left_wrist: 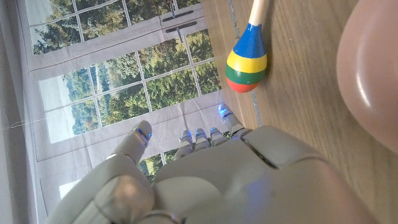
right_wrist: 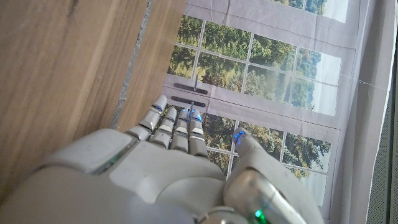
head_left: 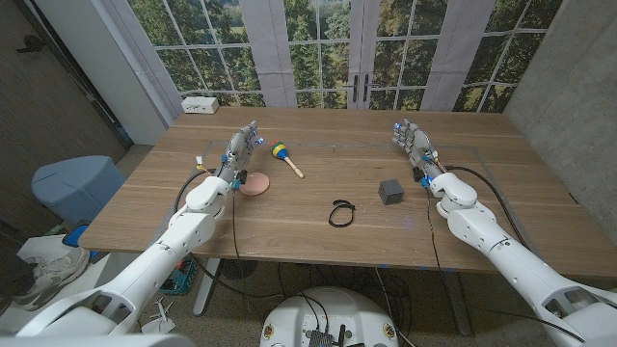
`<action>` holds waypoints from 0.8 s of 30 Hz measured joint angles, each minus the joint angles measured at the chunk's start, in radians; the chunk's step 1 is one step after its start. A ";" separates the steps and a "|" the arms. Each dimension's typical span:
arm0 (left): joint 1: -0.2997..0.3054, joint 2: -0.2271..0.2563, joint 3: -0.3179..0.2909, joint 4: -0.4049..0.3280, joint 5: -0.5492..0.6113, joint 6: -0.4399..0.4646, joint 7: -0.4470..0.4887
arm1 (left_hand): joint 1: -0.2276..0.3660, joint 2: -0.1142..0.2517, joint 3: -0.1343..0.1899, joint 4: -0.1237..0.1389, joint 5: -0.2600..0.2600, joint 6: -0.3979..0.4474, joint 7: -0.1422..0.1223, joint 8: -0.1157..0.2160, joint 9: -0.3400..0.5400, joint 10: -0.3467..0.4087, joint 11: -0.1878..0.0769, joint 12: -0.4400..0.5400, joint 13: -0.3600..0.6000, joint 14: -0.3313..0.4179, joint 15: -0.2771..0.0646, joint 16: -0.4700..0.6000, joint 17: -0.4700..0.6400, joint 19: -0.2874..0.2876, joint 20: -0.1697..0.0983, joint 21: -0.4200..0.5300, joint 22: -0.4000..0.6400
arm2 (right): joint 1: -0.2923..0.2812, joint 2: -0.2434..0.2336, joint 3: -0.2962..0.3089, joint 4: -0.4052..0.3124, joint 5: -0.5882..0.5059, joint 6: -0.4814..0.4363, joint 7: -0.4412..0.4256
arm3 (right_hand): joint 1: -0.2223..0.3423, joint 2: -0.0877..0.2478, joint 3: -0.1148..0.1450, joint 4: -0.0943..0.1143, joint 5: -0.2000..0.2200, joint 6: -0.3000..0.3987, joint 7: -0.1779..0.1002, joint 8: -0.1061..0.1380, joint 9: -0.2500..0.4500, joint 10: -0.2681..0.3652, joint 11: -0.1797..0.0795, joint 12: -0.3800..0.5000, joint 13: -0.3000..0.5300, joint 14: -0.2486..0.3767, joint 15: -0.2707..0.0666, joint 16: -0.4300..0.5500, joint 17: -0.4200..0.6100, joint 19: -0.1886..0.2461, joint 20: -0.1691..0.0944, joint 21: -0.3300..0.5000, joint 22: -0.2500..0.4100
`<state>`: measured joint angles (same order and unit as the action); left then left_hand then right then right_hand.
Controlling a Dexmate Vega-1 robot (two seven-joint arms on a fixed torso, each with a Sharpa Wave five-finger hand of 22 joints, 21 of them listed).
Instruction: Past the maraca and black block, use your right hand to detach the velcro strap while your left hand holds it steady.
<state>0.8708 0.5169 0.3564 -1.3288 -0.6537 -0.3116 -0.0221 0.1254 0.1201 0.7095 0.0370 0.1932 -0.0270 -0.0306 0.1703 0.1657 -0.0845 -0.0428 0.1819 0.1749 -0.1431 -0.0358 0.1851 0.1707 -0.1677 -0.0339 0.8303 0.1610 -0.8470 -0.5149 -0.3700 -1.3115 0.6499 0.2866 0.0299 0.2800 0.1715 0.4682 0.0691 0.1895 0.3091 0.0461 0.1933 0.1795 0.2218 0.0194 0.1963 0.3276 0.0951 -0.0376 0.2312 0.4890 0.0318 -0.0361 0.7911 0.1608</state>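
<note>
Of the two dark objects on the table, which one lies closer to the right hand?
The black block: a small cube just beside the right hand. The velcro strap, a thin black loop, lies farther toward the table's middle.

The maraca (head_left: 280, 151) wears blue, yellow, green and red bands on a tan handle, the strap (head_left: 340, 213) is black, the block (head_left: 390, 191) dark grey, the disc (head_left: 255, 184) pink, the bench (head_left: 318, 241) brown wood-grain.

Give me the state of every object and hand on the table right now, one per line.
Strap: lying looped on the table, untouched.
Maraca: lying on its side.
Block: sitting free.
Pink disc: beside the left hand.
Left hand: open, holding nothing.
Right hand: open, holding nothing.
</note>
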 measured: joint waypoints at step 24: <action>0.033 0.016 -0.009 -0.036 0.022 -0.038 0.022 | 0.000 0.000 -0.031 -0.053 0.000 0.038 -0.016 0.011 0.000 0.028 -0.004 0.015 0.000 0.042 -0.001 0.005 -0.003 -0.005 0.005 -0.020 0.005 | -0.037 0.002 0.008 -0.028 0.023 -0.018 -0.024 | 0.004 -0.003 0.000 -0.009 0.000 0.016 0.016 0.000 0.000 0.018 0.018 0.004 -0.021 0.019 0.011 0.015 -0.007 0.022 0.000 -0.015 0.000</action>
<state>0.9040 0.5333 0.3475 -1.3651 -0.6319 -0.3493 0.0003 0.1255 0.1200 0.6789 -0.0159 0.1932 0.0111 -0.0463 0.1816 0.1655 -0.0560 -0.0469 0.1966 0.1748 -0.1013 -0.0366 0.1897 0.1681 -0.1732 -0.0285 0.8104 0.1656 -0.8836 -0.5132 -0.3621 -1.3396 0.6728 0.2685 0.0063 0.2844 0.1689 0.4679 0.0604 0.1895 0.3252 0.0624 0.1933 0.1793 0.2396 0.0375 0.2003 0.3061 0.1137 -0.0262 0.2466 0.4818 0.0540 -0.0358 0.7765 0.1608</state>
